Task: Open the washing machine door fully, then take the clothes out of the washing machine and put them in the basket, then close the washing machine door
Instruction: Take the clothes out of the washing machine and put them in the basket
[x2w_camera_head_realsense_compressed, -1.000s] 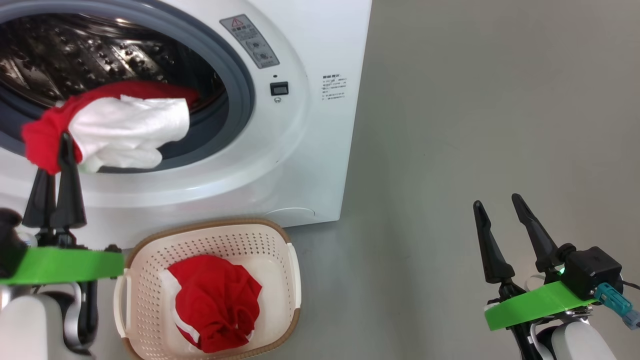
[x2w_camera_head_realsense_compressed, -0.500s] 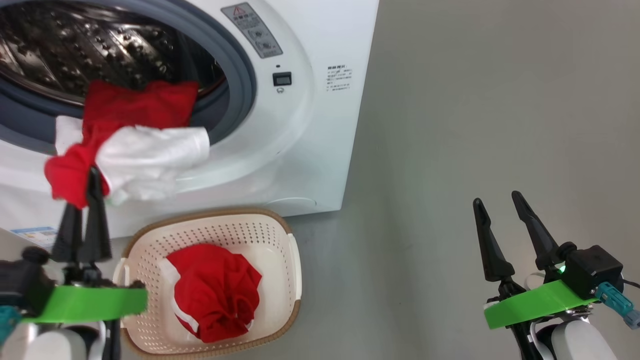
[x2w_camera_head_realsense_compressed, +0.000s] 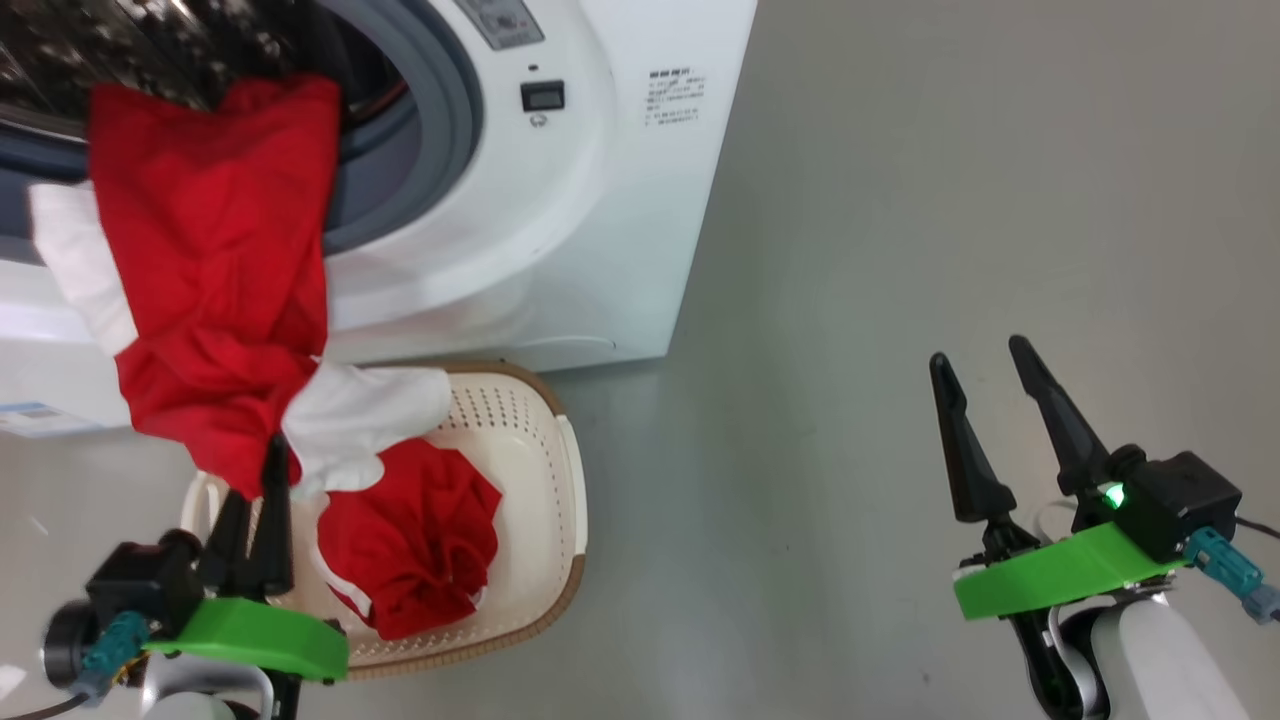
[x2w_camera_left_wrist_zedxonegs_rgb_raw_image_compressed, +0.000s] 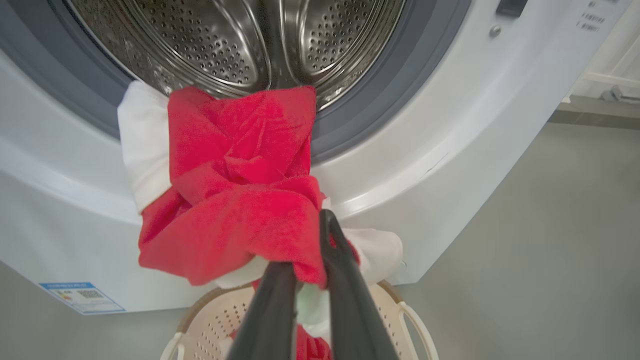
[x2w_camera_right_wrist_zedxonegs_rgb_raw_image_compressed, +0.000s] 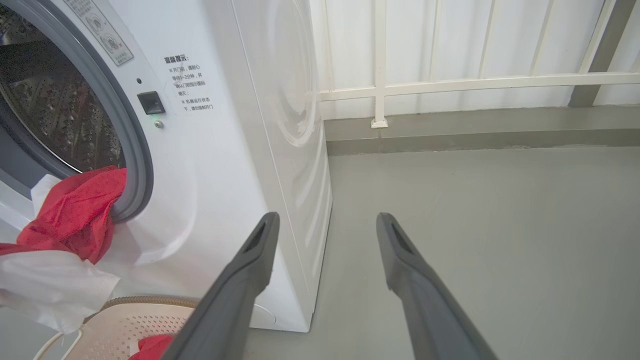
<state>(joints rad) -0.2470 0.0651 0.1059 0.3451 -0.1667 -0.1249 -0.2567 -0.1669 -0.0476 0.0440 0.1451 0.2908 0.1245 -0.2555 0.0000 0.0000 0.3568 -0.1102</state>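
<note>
Clothes (x2w_camera_head_realsense_compressed: 210, 250) trail from the washing machine (x2w_camera_head_realsense_compressed: 600, 200), pinched by the left claw (x2w_camera_head_realsense_compressed: 265, 470) above the basket (x2w_camera_head_realsense_compressed: 570, 470); pull fully clear before releasing. Right claw (x2w_camera_head_realsense_compressed: 980, 352) gapes empty.

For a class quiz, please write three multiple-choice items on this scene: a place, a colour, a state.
1. Where stands the basket?
A. on the machine
B. on the floor before the washing machine
C. in the drum

2. The garment in the left pincer is:
A. red and white
B. blue
C. black

3. The right pincer is:
A. shut on cloth
B. shut on a handle
C. open, empty

Answers:
1 B, it sits on the floor by the machine's front.
2 A, red cloth with white parts.
3 C, its jaws stand apart, nothing between.
</note>
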